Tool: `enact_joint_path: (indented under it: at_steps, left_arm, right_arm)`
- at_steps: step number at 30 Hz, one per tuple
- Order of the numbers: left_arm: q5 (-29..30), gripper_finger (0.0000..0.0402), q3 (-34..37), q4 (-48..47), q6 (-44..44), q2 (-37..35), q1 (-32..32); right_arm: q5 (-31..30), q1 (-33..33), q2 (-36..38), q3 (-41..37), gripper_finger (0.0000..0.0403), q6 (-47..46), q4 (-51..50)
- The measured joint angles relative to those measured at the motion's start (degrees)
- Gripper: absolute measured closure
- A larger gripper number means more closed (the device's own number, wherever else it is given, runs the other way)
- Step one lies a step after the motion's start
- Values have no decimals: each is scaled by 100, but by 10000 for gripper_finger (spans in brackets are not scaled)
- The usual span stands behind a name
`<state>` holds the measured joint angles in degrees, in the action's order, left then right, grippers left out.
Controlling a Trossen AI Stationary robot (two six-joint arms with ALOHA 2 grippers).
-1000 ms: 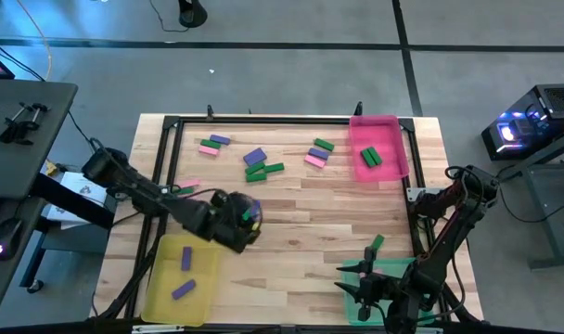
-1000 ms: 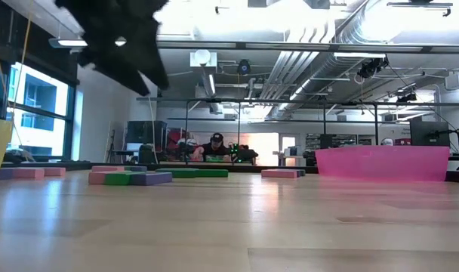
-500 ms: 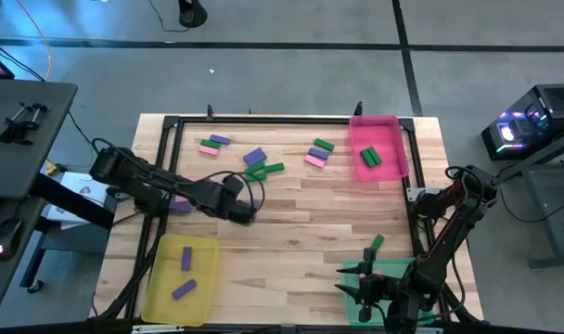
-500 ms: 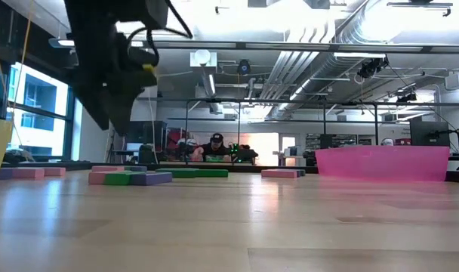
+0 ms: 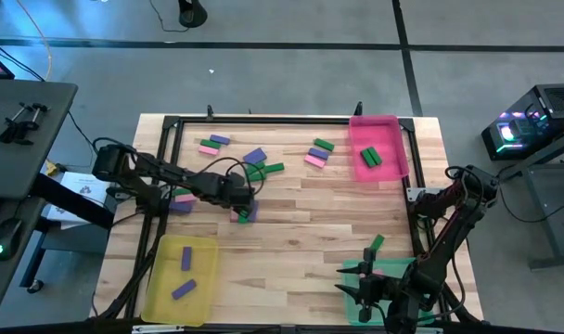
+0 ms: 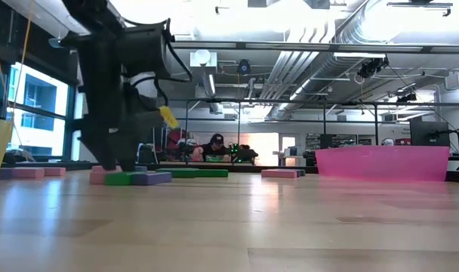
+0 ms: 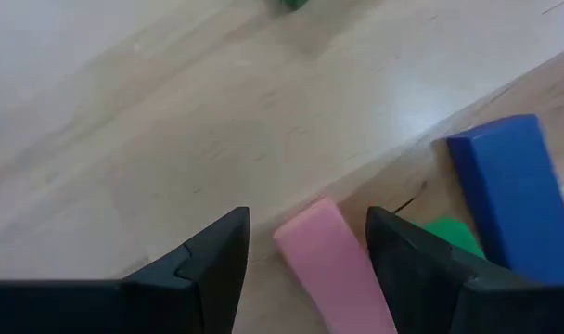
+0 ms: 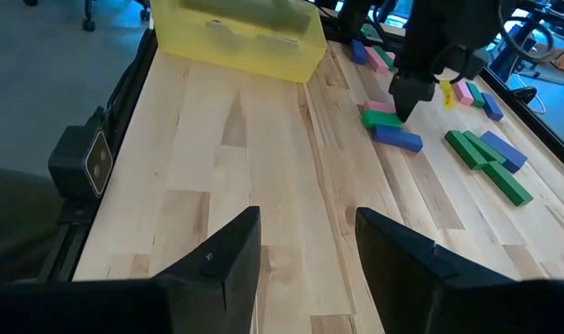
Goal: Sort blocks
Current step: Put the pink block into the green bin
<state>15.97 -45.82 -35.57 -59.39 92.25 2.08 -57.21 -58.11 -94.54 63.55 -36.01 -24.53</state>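
Between the black fingers of the left gripper (image 7: 305, 264) lies a small flat pink block (image 7: 333, 264); just beside it sit a green block (image 7: 446, 234) and a blue-purple block (image 7: 511, 206). The pale wooden table (image 5: 328, 213) is blond, streaked with grain. Farther off stand three translucent trays — yellow (image 5: 180, 280), pink (image 5: 378, 147), green (image 5: 393, 278).

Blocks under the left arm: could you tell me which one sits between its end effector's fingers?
The pink block. It lies between the left end effector's open fingers, while the purple block and green block lie outside them.
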Motion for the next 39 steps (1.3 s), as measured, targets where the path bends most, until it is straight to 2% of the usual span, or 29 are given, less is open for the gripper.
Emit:
enact_joint_path:
  at_steps: [5,8,17,19,22,25,32,35,39]
  left_arm:
    - [-70,214,177,128,-29,-13,1]
    - [-68,239,181,131,2,-15,24]
    - [-15,378,64,82,468,-99,18]
    - [91,395,-43,126,513,-191,38]
    - [224,389,-159,78,753,-332,84]
    - [231,387,-332,-29,1397,-533,180]
    - [-576,385,-473,-445,3941,-831,741]
    - [-601,371,-460,-647,4849,-790,1023]
    - [-340,333,-460,-959,5140,-720,1159]
  right_arm:
    - [0,0,0,0,242,0,1]
    - [0,0,0,0,242,-2,2]
    - [-2,0,0,0,242,-2,4]
    - [-2,0,0,0,242,-1,2]
    - [-4,0,0,0,242,-2,4]
    - [-4,0,0,0,242,-2,2]
    - [-7,0,0,0,242,-2,2]
    - [-7,0,0,0,242,-2,4]
    - [-7,0,0,0,242,-2,4]
